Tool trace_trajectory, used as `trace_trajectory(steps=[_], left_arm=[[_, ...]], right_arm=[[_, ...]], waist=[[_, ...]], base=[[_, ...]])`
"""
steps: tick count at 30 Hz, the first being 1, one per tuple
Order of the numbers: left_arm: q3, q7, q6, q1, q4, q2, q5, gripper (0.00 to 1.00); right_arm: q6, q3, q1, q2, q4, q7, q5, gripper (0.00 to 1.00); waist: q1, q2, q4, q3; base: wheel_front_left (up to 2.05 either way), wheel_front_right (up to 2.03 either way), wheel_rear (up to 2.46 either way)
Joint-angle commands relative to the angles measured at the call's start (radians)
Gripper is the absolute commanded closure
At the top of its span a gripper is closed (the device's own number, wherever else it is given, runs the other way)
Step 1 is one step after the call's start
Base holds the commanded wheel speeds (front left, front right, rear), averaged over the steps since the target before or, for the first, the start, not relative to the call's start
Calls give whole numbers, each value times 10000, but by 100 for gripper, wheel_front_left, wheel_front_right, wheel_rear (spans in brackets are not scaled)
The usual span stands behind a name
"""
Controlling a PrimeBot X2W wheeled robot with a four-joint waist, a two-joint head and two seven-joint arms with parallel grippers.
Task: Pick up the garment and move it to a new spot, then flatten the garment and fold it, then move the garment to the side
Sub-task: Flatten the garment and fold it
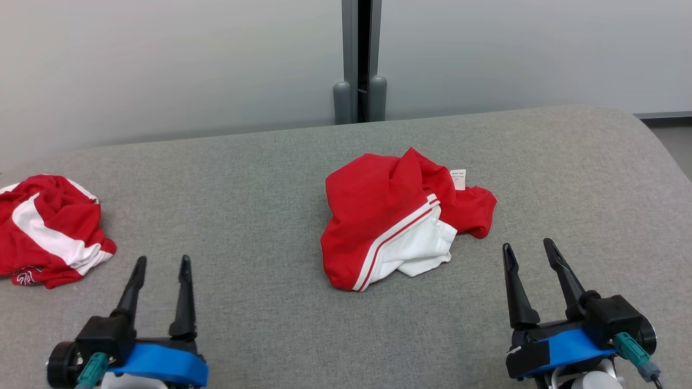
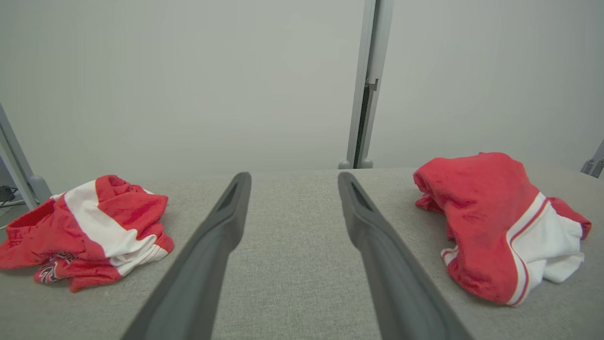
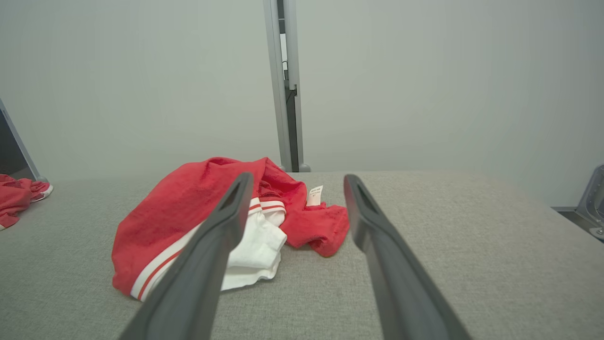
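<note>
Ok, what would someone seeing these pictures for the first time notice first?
A crumpled red and white garment lies centre of the grey fabric surface, label showing. A second heap sits at its left edge. The left gripper and right gripper stand open and empty in front.

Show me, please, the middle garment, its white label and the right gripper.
middle garment (image 1: 373,216), head view, red upper panel.
white label (image 1: 458,179), head view, tag centre.
right gripper (image 1: 527,244), head view, between its fingertips.

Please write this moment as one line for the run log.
stage: before pickup | centre garment: crumpled, on grey surface | second garment: crumpled, far left | left end effector: open, empty | right end effector: open, empty
</note>
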Motion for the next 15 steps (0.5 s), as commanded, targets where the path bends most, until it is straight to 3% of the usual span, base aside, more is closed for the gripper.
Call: trace_trajectory(steps=[1, 15], left_arm=[[-65, -47, -63, -154, 57, -24, 52, 0], [-2389, -39, -447, -1650, 1776, -222, 190, 0]], right_arm=[[-3, 19, -32, 8, 5, -3, 17, 0], [-3, 202, -634, 7, -67, -3, 210, 0]], waist=[[1, -1, -4, 40], [1, -1, -776, 942]], base=[[0, 0, 0], [0, 0, 0]])
